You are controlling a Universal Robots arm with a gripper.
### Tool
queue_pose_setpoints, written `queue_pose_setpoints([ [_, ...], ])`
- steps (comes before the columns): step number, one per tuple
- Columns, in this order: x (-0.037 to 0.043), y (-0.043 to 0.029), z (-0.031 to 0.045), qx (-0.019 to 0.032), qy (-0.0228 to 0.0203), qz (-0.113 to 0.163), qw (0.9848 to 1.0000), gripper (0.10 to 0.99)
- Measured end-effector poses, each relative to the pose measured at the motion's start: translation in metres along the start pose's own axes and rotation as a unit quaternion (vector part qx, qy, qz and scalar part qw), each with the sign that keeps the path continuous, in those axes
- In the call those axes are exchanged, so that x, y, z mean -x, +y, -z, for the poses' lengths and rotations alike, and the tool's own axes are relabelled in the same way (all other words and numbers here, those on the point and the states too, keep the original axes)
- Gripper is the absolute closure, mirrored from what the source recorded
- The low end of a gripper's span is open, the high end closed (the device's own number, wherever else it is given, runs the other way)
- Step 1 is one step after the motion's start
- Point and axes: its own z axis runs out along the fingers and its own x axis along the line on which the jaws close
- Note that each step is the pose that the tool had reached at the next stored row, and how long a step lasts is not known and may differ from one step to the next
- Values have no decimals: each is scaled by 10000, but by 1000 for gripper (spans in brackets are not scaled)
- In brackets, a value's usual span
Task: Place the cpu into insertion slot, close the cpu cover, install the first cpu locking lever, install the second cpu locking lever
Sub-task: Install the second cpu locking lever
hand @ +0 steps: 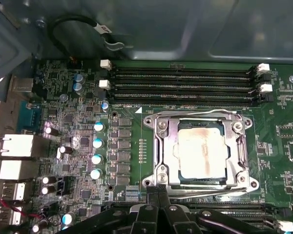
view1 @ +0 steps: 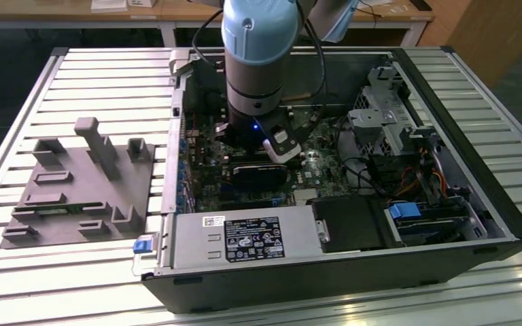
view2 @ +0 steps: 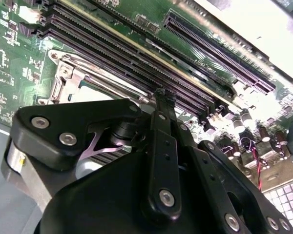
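Observation:
In the first wrist view the cpu (hand: 202, 151) lies flat in the insertion slot (hand: 158, 126), its dull silver face stained brown. The silvery cpu cover (hand: 244, 151) is down over it and frames it. Thin wire levers run along two opposite sides of the slot (hand: 200, 113) (hand: 210, 193). My gripper (hand: 158, 191) is shut with nothing between its fingers, and its tips hover at the slot's corner. In the second wrist view the gripper (view2: 161, 95) stands just beside the slot (view2: 68, 80). In the exterior view the gripper (view1: 277, 146) hangs inside the open computer case.
Long black memory slots (hand: 185, 83) run beside the socket, with blue-topped capacitors (hand: 97, 151) on the other side. A black cable (hand: 78, 24) loops by the case wall. A grey fixture block (view1: 79, 183) sits at the exterior view's left. The power supply (view1: 242, 238) and drive cage (view1: 388, 115) crowd the case.

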Motion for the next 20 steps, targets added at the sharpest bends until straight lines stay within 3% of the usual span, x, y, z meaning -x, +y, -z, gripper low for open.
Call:
queue_pose_setpoints([
  [9, -19, -7, -31, 136, -2, -1, 9999, 980],
  [15, -65, -17, -64, 184, -3, -2, 9998, 980],
  [20, -67, -15, -58, 191, -4, -2, 9998, 980],
])
